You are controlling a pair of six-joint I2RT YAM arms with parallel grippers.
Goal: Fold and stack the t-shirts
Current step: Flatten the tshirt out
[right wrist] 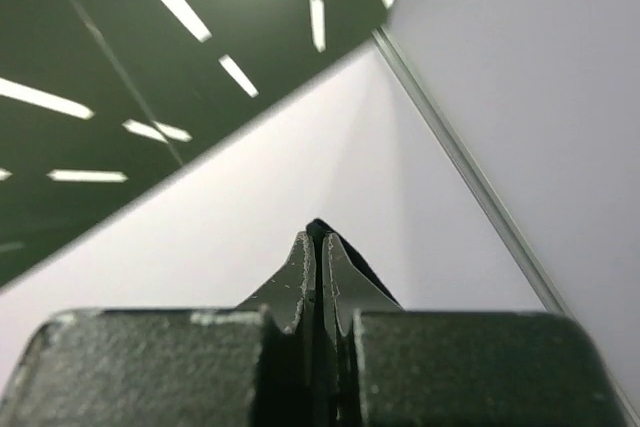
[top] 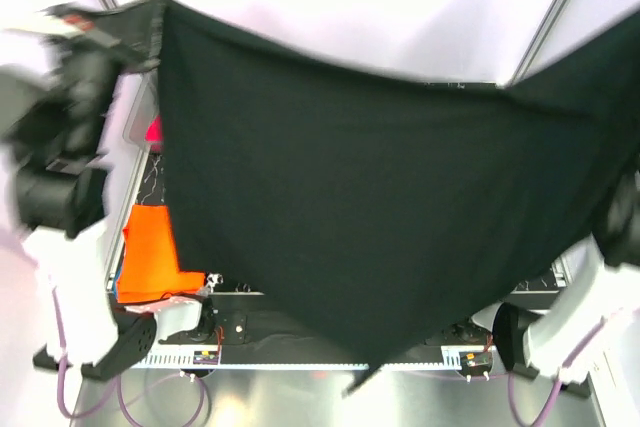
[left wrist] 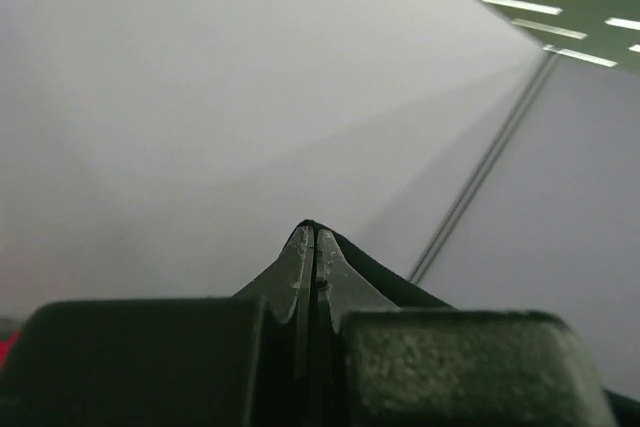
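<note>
The large black t-shirt hangs spread in the air between both arms and covers most of the top view. My left gripper is shut on its upper left corner, held high at the far left. A sliver of black cloth shows past the fingertips. My right gripper is shut on the other corner; black cloth pokes out between the jaws. That corner runs off the right edge of the top view. A folded orange t-shirt lies on the table at the left, with a bit of magenta-pink cloth behind it.
Both wrist cameras point up at white walls and a dark ceiling with strip lights. The arm bases sit at the near edge of the table. A thin blue edge shows under the orange shirt. The table behind the black shirt is hidden.
</note>
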